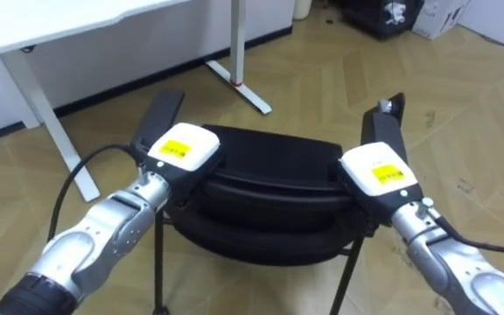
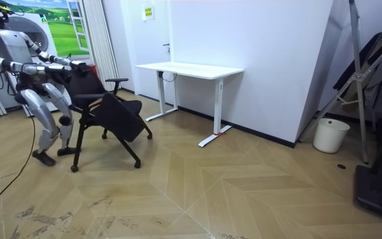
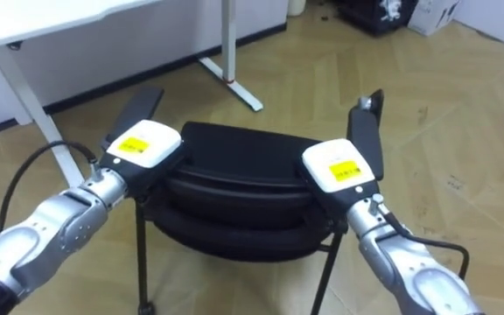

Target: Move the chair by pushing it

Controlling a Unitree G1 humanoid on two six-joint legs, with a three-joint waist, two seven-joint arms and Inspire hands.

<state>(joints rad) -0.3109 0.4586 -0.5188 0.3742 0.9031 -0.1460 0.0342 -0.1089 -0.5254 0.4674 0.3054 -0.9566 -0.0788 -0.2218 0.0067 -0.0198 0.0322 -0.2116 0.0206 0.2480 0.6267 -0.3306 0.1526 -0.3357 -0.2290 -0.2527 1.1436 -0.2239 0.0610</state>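
Chair [image 1: 265,179] at 12 o'clock, left hand [image 1: 182,150] and right hand [image 1: 379,171] at its back.
Fingers hidden, so I can't tell their hold; a crooked push could spin it into the desk [image 1: 86,22] at 11 o'clock.

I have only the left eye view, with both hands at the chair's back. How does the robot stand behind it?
Observer: In the room view it stands close behind the chair, knees bent, both arms stretched out to it.
Operator: Has the chair wheels?
Observer: Yes, its legs end in castors.
Operator: What is past the desk?
Observer: A white bin by the wall, on the room view's right.
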